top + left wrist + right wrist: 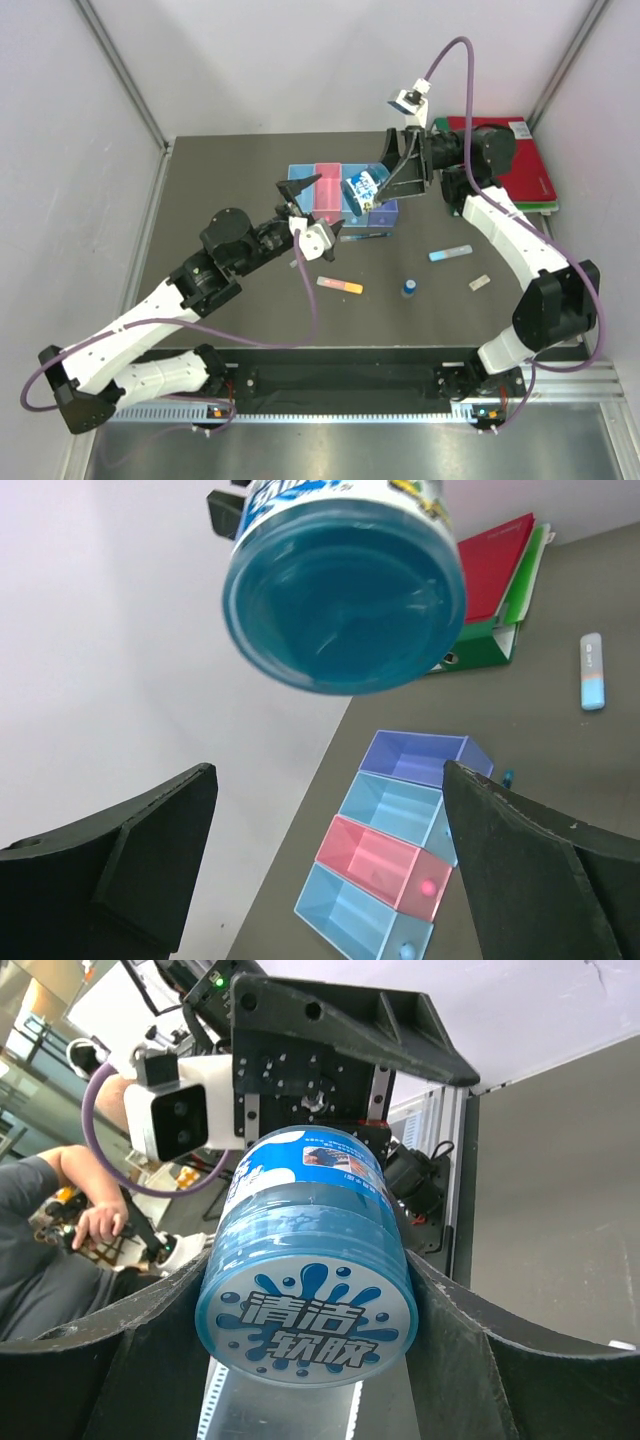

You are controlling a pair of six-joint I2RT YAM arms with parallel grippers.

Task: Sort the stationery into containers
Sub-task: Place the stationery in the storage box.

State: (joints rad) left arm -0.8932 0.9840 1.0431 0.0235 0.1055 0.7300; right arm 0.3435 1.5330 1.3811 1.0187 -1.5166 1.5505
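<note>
Jaws of the right gripper [308, 1345] grasp the blue jar [300, 1260]; jaws of the left gripper [328, 770] gape, released, under the jar; bins [400, 810] beyond them hold little; orange bar [340, 286], bottle [410, 288], pen [365, 237] and tag [480, 283] lie well apart from both, unsorted, so I judge most remains.

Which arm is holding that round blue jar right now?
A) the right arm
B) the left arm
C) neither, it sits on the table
A: the right gripper is clamped on the round blue jar, held in the air, while the left gripper is open and empty.
</note>
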